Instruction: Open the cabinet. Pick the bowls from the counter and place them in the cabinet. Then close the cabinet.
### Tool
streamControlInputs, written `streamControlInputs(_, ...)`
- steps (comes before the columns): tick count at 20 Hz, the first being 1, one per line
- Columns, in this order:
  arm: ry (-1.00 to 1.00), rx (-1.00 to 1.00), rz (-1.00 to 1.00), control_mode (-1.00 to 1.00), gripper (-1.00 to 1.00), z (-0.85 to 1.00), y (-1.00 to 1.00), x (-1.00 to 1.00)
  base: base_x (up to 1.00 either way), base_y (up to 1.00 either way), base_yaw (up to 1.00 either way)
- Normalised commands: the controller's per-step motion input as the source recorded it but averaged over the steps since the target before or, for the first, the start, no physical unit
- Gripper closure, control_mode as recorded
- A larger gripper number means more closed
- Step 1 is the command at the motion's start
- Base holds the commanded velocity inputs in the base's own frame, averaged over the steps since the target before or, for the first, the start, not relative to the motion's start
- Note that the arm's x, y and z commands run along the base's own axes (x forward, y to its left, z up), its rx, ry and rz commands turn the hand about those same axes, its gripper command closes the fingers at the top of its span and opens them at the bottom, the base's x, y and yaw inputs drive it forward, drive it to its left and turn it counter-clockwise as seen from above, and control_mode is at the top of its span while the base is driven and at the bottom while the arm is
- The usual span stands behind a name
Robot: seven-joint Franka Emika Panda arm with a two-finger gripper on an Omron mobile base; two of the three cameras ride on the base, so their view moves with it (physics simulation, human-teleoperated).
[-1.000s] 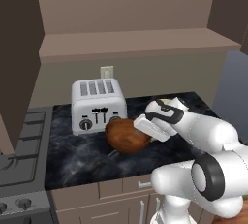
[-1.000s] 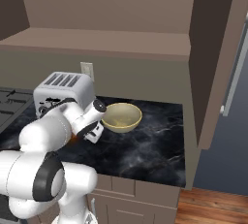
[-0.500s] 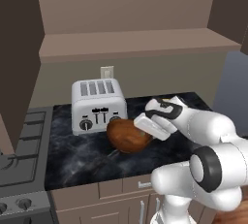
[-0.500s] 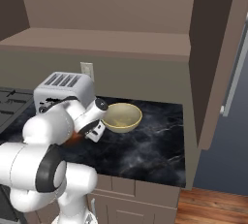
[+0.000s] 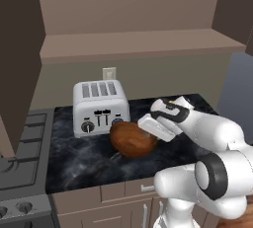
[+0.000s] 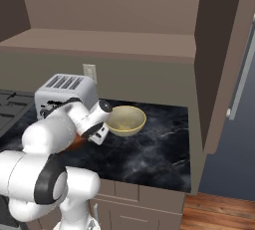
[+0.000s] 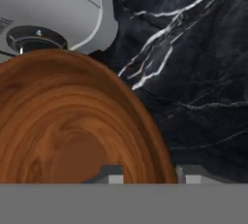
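The reddish-brown wooden bowl [image 5: 129,139] rests on the black marble counter [image 5: 84,160] in front of the toaster. My gripper [image 5: 147,132] reaches it from the right and is shut on its near rim. In the hand view one fingertip [image 7: 112,174] stands inside the wooden bowl [image 7: 63,126] and the other outside, with my gripper [image 7: 151,174] straddling the rim. The pale cream bowl [image 6: 125,119] sits on the counter [image 6: 154,149] just right of my gripper [image 6: 92,137]. The cabinet is open, both doors swung out, with its brown shelf [image 5: 138,44] bare.
A silver toaster [image 5: 100,106] stands at the back of the counter, touching the wooden bowl's far side. The grey stove [image 5: 20,148] lies to the left. The open cabinet doors [image 5: 17,69] [image 6: 224,59] hang out over both ends of the counter.
The jaws have closed from wide open onto the wooden bowl's rim. Arm and bowl have hardly moved.
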Motion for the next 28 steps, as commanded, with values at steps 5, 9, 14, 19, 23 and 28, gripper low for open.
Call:
streamControlInputs(5,-0.25,-0.09,-0.06,-1.0,1.0,0.44,0.26,-0.61,0.0,0.0,0.0)
streamControlInputs(9,-0.27,-0.14,-0.09,-1.0,1.0,0.62,0.39,-0.53,0.0,0.0,0.0)
streamControlInputs(14,-0.13,-0.12,-0.09,-1.0,1.0,0.59,0.36,-0.24,0.0,0.0,0.0)
streamControlInputs(19,-0.05,-0.08,-0.1,-1.0,1.0,0.65,0.07,-0.32,0.0,0.0,0.0)
streamControlInputs(23,-0.01,0.0,-0.11,-1.0,1.0,0.61,-0.29,-0.3,0.0,0.0,0.0)
streamControlInputs(28,0.0,0.0,-0.13,-1.0,1.0,0.61,-0.43,-0.45,0.0,0.0,0.0)
